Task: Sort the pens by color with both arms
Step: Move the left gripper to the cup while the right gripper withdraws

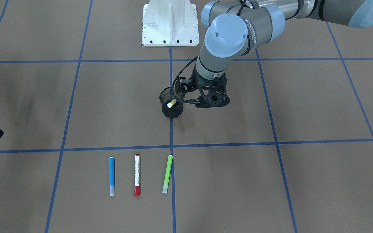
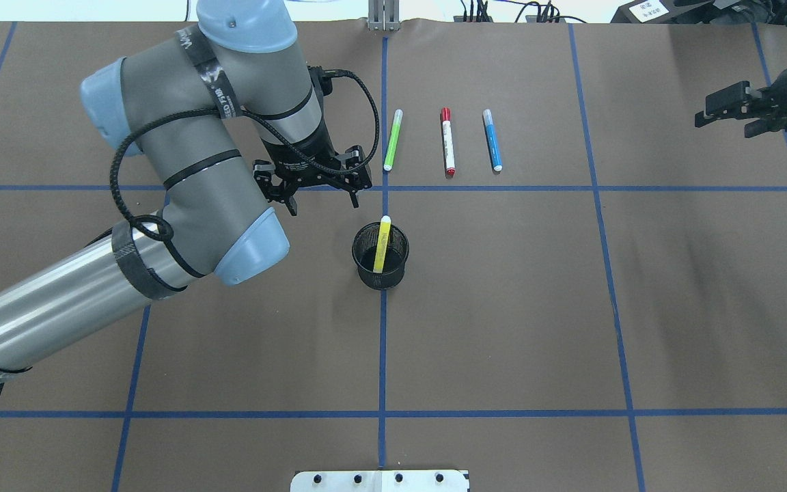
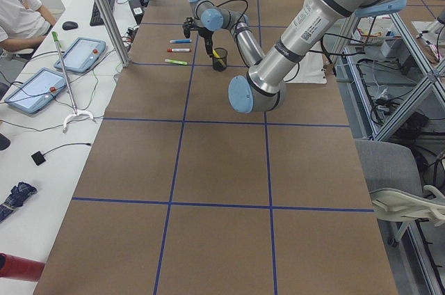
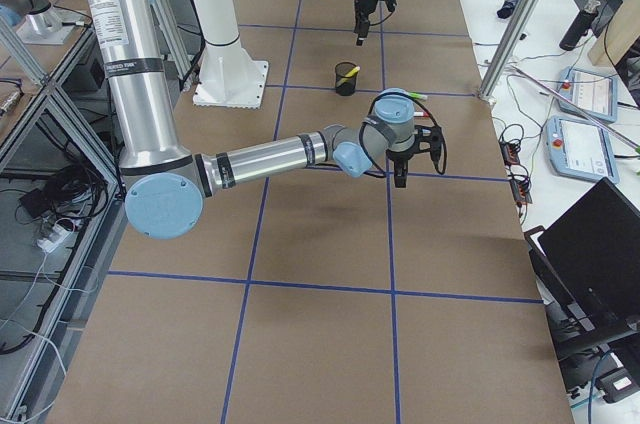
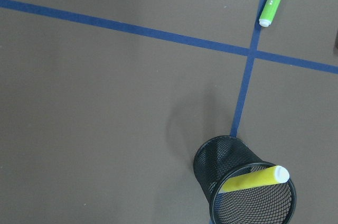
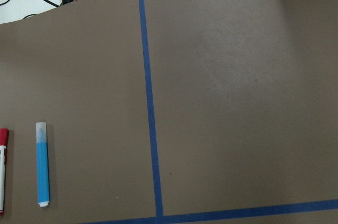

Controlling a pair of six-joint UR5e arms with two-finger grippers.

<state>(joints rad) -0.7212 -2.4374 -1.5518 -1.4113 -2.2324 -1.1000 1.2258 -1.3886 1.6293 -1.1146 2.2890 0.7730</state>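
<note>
Pens number four, and three of them lie flat on the brown surface [image 2: 503,307] in a row at the upper middle of the overhead view, just above a horizontal blue tape line [image 2: 571,188]. The light green pen [image 2: 393,140] is leftmost and slightly tilted, just right of the vertical tape line. The white pen with red ends [image 2: 447,141] is in the middle and the blue pen [image 2: 492,140] is on the right, each apart from its neighbour. The yellow pen [image 2: 382,246] leans inside the black mesh cup [image 2: 397,273], which stands on the vertical tape line near the centre of that view, below the row. Its white-tipped end pokes out over the rim. My left end effector [image 2: 323,203] hangs to the upper left of the cup, near the lower end of the green pen, its fingers spread wide with nothing between them. In my left wrist view the cup and yellow pen sit at the lower right, and the green pen's tip is at the top right. My right end effector [image 2: 702,113] is at the far upper right edge of the overhead view, well apart from every pen. Its fingers look parted and it holds nothing. My right wrist view has the blue pen at the lower left.
</note>
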